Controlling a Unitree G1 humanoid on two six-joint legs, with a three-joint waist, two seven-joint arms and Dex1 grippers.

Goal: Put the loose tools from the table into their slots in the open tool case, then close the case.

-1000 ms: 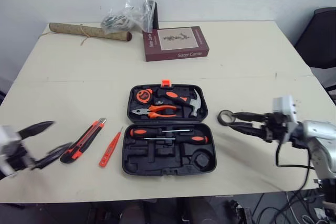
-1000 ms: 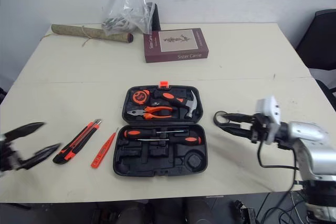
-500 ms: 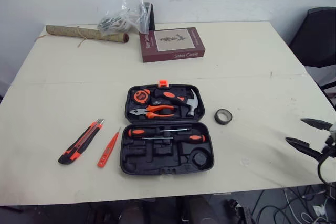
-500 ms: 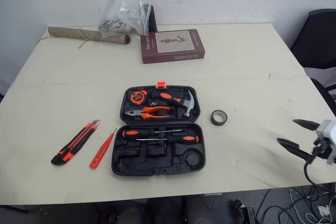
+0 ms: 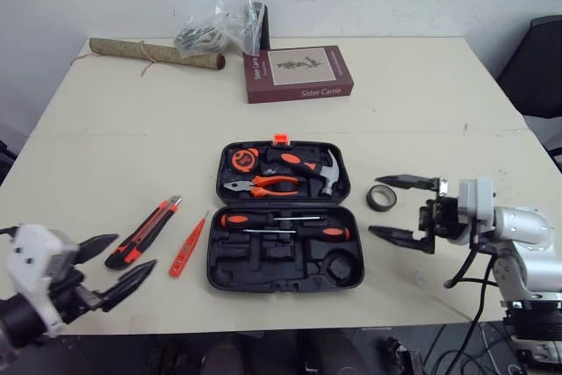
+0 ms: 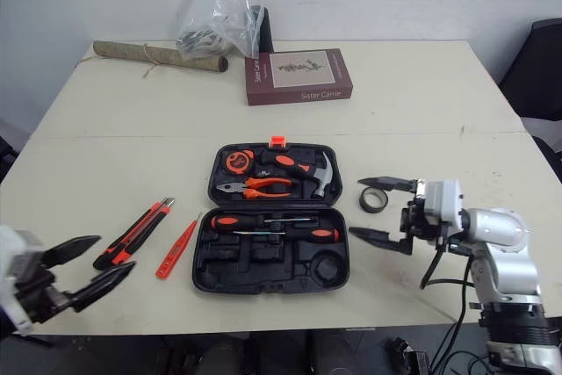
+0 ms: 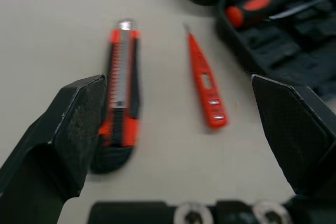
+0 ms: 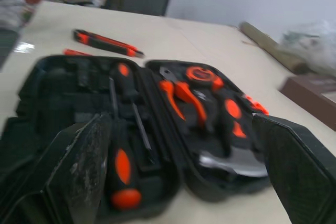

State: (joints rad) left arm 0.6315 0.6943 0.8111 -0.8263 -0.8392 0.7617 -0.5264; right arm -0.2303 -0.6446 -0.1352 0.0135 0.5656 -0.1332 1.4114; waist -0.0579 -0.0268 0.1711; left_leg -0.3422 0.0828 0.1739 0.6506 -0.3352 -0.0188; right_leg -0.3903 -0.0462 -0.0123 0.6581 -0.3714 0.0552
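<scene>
Your right tool (image 5: 372, 205) has its fingers spread wide and holds nothing. It sits just off the right edge of the open tool case (image 5: 263, 263), and from the head the tape roll (image 5: 380, 198) lies on the table (image 5: 421, 94) in the gap between them. Your left tool (image 5: 136, 250) is likewise spread apart and empty, with its fingertips at the near end of the utility knife (image 5: 145, 230). The red tester pen (image 5: 186, 247) lies between the knife and the case. In the case, the pliers (image 5: 259, 185) and hammer (image 5: 309, 164) fill the far half and two screwdrivers (image 5: 281, 226) the near half.
</scene>
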